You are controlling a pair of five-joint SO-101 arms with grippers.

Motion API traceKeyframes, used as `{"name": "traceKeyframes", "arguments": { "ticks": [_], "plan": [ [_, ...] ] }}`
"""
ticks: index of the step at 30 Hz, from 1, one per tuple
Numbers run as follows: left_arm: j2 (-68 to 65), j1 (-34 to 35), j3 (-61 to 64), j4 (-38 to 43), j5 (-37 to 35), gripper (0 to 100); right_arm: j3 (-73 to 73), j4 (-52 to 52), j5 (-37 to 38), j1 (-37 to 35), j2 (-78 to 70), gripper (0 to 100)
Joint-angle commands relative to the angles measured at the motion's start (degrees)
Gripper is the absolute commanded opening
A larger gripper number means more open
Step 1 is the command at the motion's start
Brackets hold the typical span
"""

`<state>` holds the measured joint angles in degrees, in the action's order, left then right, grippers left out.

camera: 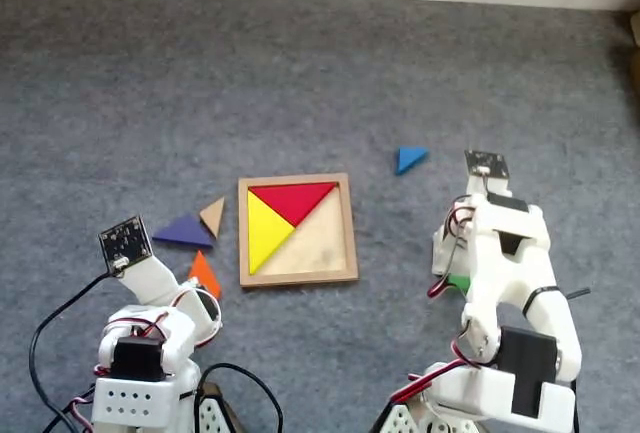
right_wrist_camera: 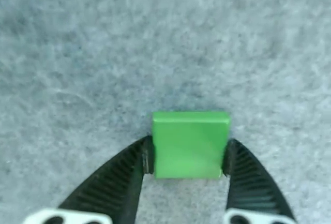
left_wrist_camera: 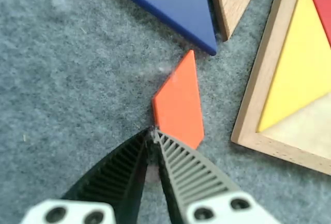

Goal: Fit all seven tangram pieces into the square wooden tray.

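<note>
Where the high view looks down, the square wooden tray lies ahead between both arms, with the red triangle and yellow triangle inside. In the left wrist view, the left gripper is closed on nothing, its tips at the orange parallelogram's near corner. In the right wrist view, the right gripper clamps the green square between its fingers.

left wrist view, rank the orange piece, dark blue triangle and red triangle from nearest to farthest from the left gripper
1. orange piece, with one corner right at the tips of the left gripper.
2. dark blue triangle, loose on the surface beyond the orange piece.
3. red triangle, farthest, seated inside the wooden tray.
</note>
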<state>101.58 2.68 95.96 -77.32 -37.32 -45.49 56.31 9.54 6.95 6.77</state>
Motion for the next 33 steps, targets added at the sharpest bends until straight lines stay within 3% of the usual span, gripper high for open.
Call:
{"name": "traceKeyframes", "arguments": {
  "ticks": [1, 10, 16, 25, 28, 33],
  "plan": [
    [3.03, -1.10, 1.27, -2.02, 0.09, 1, -0.92, -1.10, 1.41, -0.31, 0.13, 17.3],
    [3.03, -1.10, 1.27, -2.02, 0.09, 1, -0.92, 4.70, 4.92, -3.47, 12.97, 17.3],
    [3.03, -1.10, 1.27, -2.02, 0.09, 1, -1.45, 5.23, 8.53, -12.97, 23.96, 17.3],
    [3.03, -1.10, 1.27, -2.02, 0.09, 1, 1.63, 7.87, 9.05, -27.65, 21.58, 17.3],
    [3.03, -1.10, 1.27, -2.02, 0.09, 1, 2.95, 9.71, 9.05, -27.82, 21.41, 17.3],
    [3.03, -1.10, 1.27, -2.02, 0.09, 1, 2.77, 13.14, 8.70, -19.74, 23.16, 18.3]
  ]
}}
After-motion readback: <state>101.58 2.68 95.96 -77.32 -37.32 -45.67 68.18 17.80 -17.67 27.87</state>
